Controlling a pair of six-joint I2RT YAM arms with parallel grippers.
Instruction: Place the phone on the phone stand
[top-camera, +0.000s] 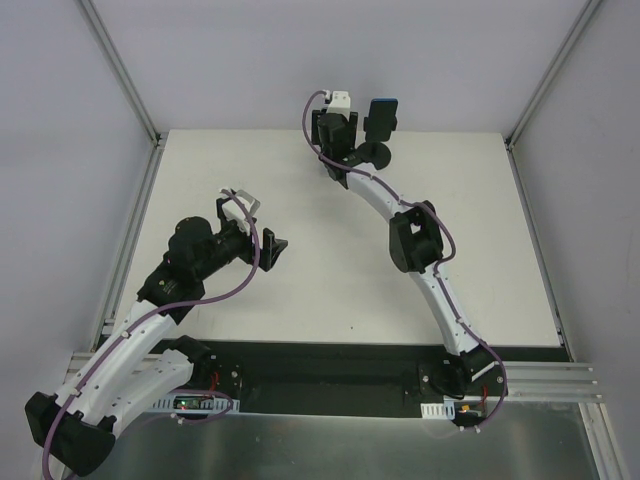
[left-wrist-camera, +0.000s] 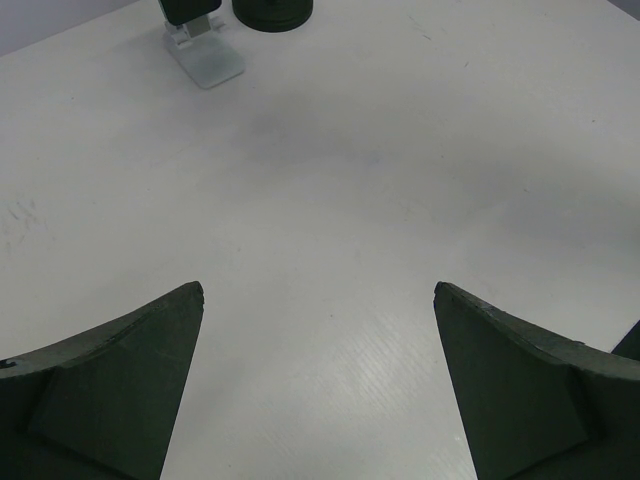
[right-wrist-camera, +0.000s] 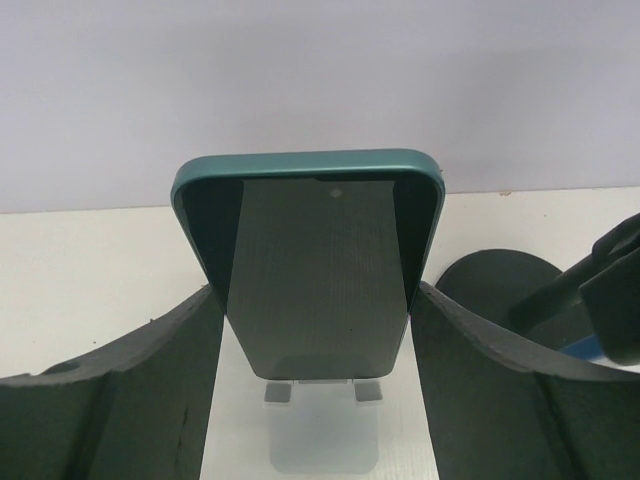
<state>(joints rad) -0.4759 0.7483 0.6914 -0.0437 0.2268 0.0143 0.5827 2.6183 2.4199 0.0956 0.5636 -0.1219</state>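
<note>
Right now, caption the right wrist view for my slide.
Right gripper holds the phone over a silver stand, black stand beside.

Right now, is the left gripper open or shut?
Open. In the left wrist view the left gripper has its fingers wide apart, with only table showing between them and nothing held.

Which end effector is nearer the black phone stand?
Right. Right end effector is just beside the phone stand at the far edge; left end effector is mid-table, far off.
</note>
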